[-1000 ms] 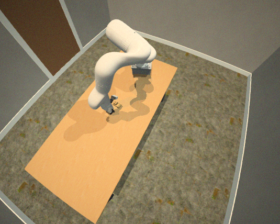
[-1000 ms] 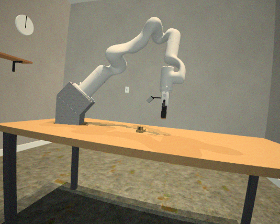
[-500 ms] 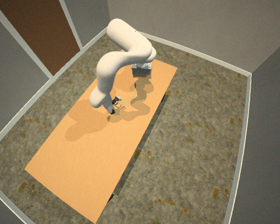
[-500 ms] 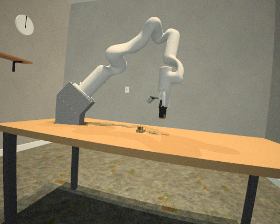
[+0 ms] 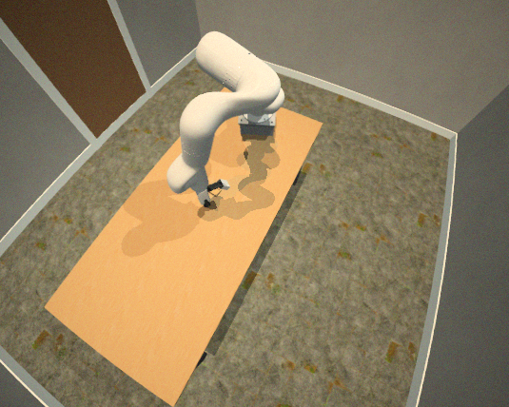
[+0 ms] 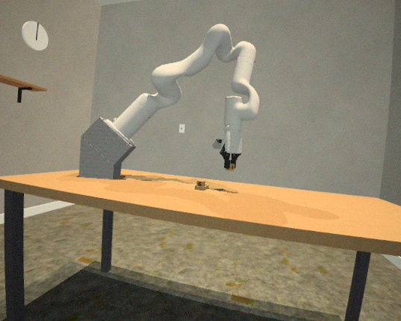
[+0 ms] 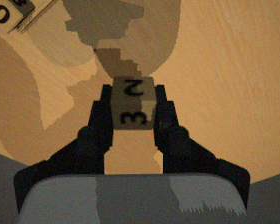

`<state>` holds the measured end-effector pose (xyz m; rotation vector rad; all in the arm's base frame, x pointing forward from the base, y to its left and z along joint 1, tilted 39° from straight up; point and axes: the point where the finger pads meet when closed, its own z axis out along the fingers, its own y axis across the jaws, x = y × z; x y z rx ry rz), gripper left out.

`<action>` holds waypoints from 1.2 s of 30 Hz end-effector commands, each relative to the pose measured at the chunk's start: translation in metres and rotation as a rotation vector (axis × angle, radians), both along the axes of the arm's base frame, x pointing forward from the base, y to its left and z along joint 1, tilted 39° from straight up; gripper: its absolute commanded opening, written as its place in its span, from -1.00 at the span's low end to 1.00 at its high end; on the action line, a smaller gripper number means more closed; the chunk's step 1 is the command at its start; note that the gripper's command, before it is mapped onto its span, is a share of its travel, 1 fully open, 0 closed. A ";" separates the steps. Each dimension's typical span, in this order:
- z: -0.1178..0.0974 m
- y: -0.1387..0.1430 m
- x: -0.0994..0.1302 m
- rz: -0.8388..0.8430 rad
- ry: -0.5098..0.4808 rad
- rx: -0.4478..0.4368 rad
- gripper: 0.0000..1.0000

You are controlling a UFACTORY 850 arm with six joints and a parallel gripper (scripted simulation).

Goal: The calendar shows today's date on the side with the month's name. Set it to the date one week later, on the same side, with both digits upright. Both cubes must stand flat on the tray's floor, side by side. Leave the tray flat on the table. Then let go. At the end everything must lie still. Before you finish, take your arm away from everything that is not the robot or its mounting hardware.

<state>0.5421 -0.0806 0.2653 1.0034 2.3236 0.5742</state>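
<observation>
My gripper (image 5: 207,203) (image 6: 229,165) (image 7: 133,97) is shut on a wooden cube (image 6: 232,167) (image 7: 134,89). The wrist view shows its faces with 2 and 3, both lying sideways there. The cube hangs in the air above the table. The tray (image 6: 201,188) stands flat on the table, toward the arm's base from the gripper. The other cube (image 6: 200,183) (image 7: 4,16) sits in it; a 6 shows on its side in the exterior view, a 0 on a face in the wrist view. The month's name cannot be read. The arm largely hides the tray in the top view.
The arm's base (image 5: 257,125) (image 6: 100,154) stands at one end of the long wooden table (image 5: 149,295) (image 6: 305,214). The wrist camera (image 5: 225,184) (image 6: 216,143) sticks out beside the gripper. Arm shadows lie over the table around the tray.
</observation>
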 end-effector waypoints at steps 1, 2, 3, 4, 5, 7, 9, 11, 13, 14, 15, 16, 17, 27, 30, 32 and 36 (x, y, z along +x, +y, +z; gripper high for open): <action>-0.001 0.006 -0.004 -0.119 0.039 0.104 -0.43; -0.002 0.008 -0.005 -0.149 0.046 0.129 -0.43; -0.002 0.008 -0.005 -0.149 0.046 0.129 -0.43; -0.002 0.008 -0.005 -0.149 0.046 0.129 -0.43; -0.003 0.010 -0.006 -0.188 0.054 0.161 -0.43; -0.004 0.013 -0.008 -0.245 0.066 0.208 -0.43; -0.005 0.015 -0.009 -0.285 0.075 0.241 -0.43; -0.005 0.017 -0.011 -0.328 0.084 0.276 -0.43; -0.006 0.019 -0.012 -0.370 0.093 0.311 -0.43; -0.007 0.020 -0.013 -0.392 0.098 0.328 -0.43; -0.007 0.021 -0.014 -0.409 0.102 0.343 -0.43; -0.008 0.022 -0.015 -0.434 0.107 0.363 -0.43; -0.008 0.023 -0.016 -0.455 0.112 0.381 -0.43; -0.012 0.032 -0.023 -0.645 0.154 0.535 -0.43; -0.013 0.035 -0.026 -0.719 0.170 0.594 -0.43; -0.014 0.037 -0.028 -0.761 0.179 0.629 -0.43; -0.016 0.041 -0.031 -0.846 0.198 0.697 -0.43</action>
